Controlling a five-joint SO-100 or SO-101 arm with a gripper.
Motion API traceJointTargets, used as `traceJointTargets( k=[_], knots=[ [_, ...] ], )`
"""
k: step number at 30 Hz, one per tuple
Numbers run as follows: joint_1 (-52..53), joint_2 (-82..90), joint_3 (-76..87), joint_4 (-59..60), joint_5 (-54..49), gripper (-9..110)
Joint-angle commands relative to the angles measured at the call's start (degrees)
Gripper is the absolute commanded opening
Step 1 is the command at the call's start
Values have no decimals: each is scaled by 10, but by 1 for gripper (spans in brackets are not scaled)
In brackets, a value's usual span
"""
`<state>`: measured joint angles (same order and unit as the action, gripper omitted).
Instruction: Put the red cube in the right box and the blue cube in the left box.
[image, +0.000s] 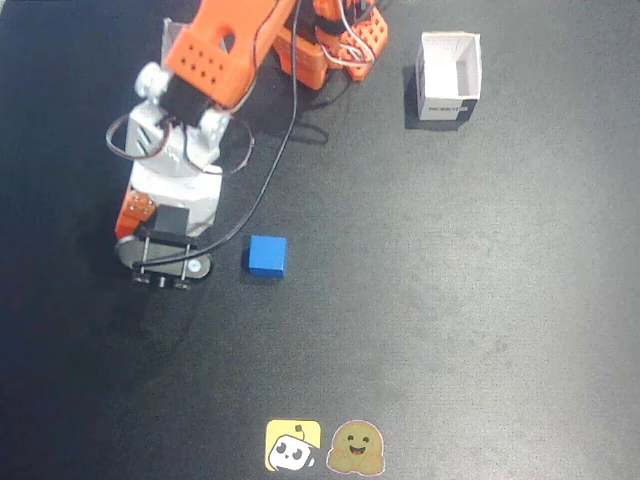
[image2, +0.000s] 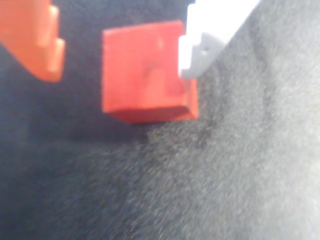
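In the wrist view the red cube lies on the black mat between my fingers. The white finger rests against its right side, while the orange finger stands clear of its left side, so my gripper is open around it. In the fixed view the gripper points down at the left and hides the red cube. The blue cube lies just right of it. One white box, the right box, stands open-topped at the back right. The left box is partly in view at the back left, behind the arm.
The arm's orange base with its cables sits at the back centre. Two stickers lie at the mat's front edge. The black mat stretches wide between the blue cube and the box.
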<state>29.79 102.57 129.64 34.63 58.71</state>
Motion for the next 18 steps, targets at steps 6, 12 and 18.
traceJointTargets(
  k=[6,12,18],
  knots=[
    [4,-26,-28,-40,-5,20],
    [-1,-32,-25,-42,-2,20],
    [-12,-25,-11,-36,14,21]
  ],
)
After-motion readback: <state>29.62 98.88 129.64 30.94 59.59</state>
